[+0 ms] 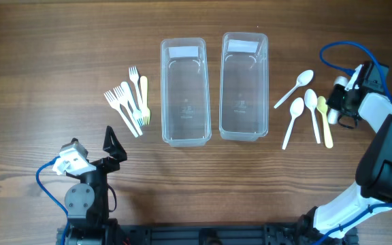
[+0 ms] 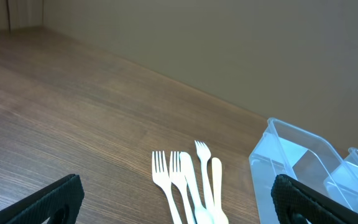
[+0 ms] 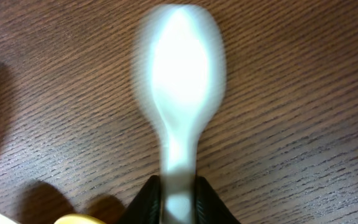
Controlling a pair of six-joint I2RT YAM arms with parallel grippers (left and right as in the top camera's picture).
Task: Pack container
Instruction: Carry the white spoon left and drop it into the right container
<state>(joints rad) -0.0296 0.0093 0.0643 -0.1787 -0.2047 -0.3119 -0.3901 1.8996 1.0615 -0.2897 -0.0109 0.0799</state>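
Note:
Two clear oblong containers stand side by side mid-table, the left one (image 1: 164, 92) and the right one (image 1: 224, 85). Several white forks and a yellowish one (image 1: 131, 100) lie left of them; they also show in the left wrist view (image 2: 188, 183). White spoons (image 1: 297, 109) and a yellow spoon (image 1: 325, 119) lie to the right. My right gripper (image 1: 336, 102) is beside the yellow spoon, closing on the handle of a white spoon (image 3: 179, 93) just over the wood. My left gripper (image 1: 107, 150) is open and empty near the front edge, short of the forks.
The left container's corner (image 2: 291, 155) shows at the right of the left wrist view. A blue cable (image 1: 339, 51) loops behind the right arm. A tip of the yellow spoon (image 3: 73, 219) sits left of the right fingers.

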